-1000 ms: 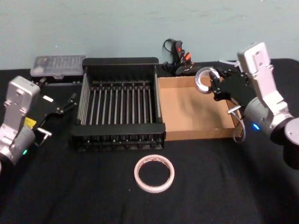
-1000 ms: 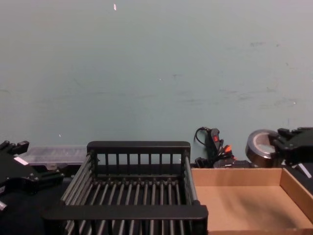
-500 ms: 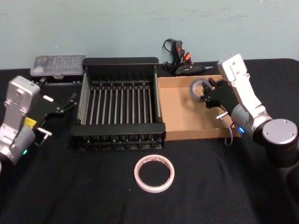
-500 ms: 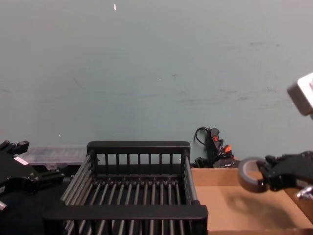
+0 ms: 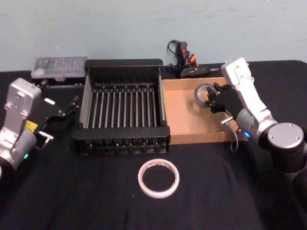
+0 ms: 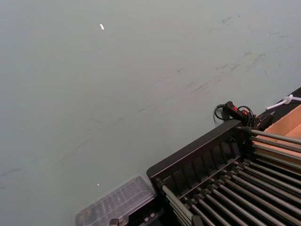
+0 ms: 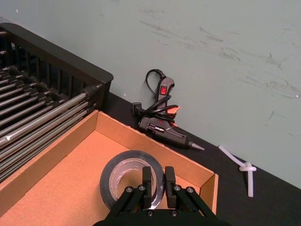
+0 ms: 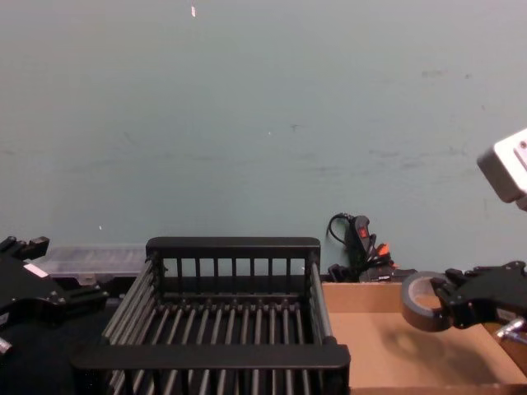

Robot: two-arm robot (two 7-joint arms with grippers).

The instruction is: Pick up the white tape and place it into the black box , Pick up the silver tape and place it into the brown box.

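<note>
The white tape [image 5: 159, 178] is lying flat on the black bench [image 5: 96, 201] at the lower centre of the head view, nearest the robot and well apart from both arms. Just beyond it, the black box [image 5: 123, 109] is sitting in the middle of the frame, its slatted bottom showing between the solid rims, and the brown box [image 5: 184, 122] is standing right beside it on its right, the two walls touching or nearly so. The left gripper [image 5: 72, 104] is hanging at the left edge of the head view, beside the left wall of the black box; its fingers are spread wide open. At centre right of the head view the right gripper [image 5: 209, 99] is reaching over the far right part of the brown box, its fingers [image 7: 147, 186] pinching the silver tape [image 5: 204, 92] across the roll's wall, one inside the core and one outside. In the chest view the roll is standing on edge at the lower right, raised above the cardboard floor. Farther back, at the upper left of the head view, a clear plastic case [image 5: 59, 67] is lying to the left of the black box's back end, and a black glue gun [image 5: 188, 64] with red and orange parts is resting against the pale green wall [image 5: 144, 24] behind the brown box.
</note>
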